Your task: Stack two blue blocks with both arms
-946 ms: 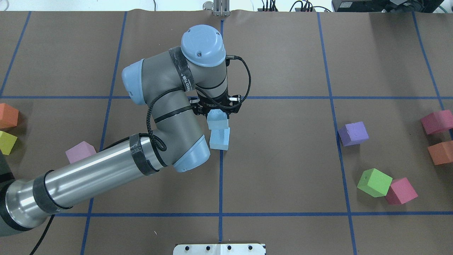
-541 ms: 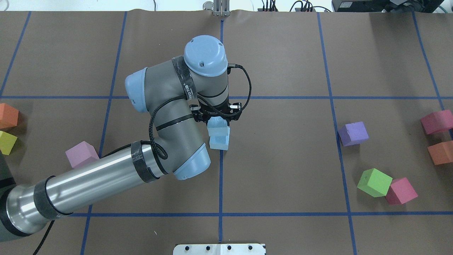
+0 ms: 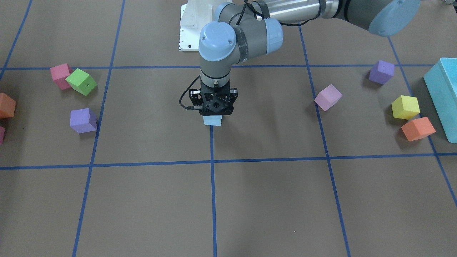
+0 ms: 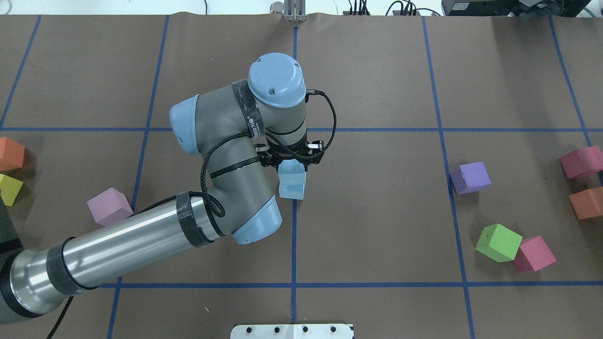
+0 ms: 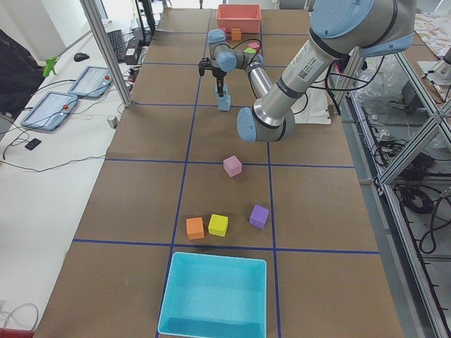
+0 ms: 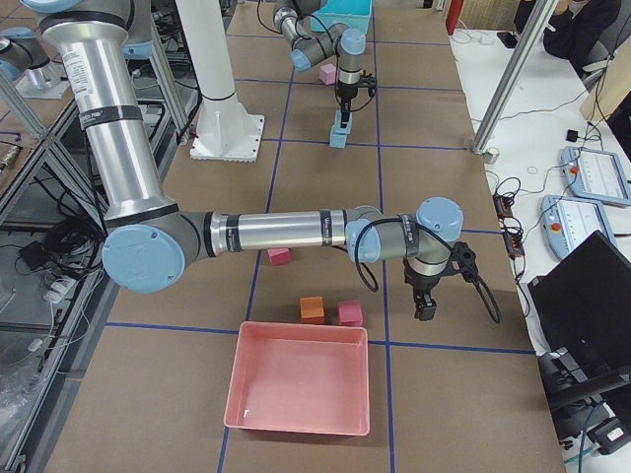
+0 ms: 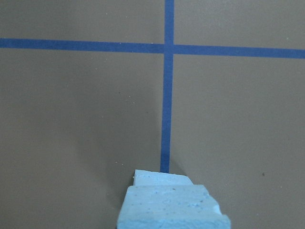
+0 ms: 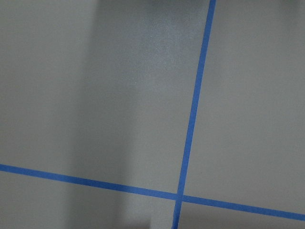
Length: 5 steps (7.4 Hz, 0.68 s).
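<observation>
My left gripper (image 4: 292, 164) is shut on one light blue block (image 4: 291, 170) near the table's middle. It holds that block directly above the second blue block (image 4: 291, 190), which sits on the blue centre line. I cannot tell whether the two touch. In the left wrist view the held block (image 7: 174, 210) fills the bottom edge and the lower block (image 7: 159, 177) peeks out beyond it. In the front view a blue block (image 3: 213, 120) shows just under the left gripper (image 3: 213, 112). My right gripper (image 6: 424, 304) shows only in the exterior right view, high over bare table; I cannot tell whether it is open or shut.
A purple cube (image 4: 469, 177), a green cube (image 4: 498, 242), pink cubes (image 4: 533, 254) and an orange cube (image 4: 586, 202) lie at the right. A lilac-pink cube (image 4: 109, 205), an orange cube (image 4: 9, 154) and a yellow cube (image 4: 8, 189) lie at the left. A turquoise box (image 3: 442, 96) and a red tray (image 6: 299, 389) stand at the table's ends.
My left gripper has moved towards the robot with the blue block. The held block has gone from beyond the lower block to right over it.
</observation>
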### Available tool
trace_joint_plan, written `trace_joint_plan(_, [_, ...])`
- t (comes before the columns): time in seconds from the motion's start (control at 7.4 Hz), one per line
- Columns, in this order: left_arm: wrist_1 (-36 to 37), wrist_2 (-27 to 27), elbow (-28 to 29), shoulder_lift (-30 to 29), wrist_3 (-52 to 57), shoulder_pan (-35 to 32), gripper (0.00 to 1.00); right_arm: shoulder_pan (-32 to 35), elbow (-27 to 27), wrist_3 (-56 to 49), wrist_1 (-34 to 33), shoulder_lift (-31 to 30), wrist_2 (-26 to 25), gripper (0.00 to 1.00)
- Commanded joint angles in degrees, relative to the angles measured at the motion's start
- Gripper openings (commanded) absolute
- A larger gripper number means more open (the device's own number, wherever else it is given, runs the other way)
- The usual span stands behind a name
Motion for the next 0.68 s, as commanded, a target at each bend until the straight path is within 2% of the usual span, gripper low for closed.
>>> trace_joint_plan(0.0, [0.00, 1.27, 0.16, 0.08, -0.06, 0.74, 0.65, -0.01, -0.18, 0.01, 0.01, 0.13, -0.03, 1.00])
trace_joint_plan(0.41, [-0.09, 1.90, 0.07, 0.61, -0.06, 1.10, 0.77, -0.10, -0.18, 0.09, 0.01, 0.22, 0.06, 1.00])
trace_joint_plan(0.54, [-0.09, 1.90, -0.02, 0.61, 0.03, 1.10, 0.87, -0.10, -0.18, 0.09, 0.01, 0.22, 0.06, 1.00])
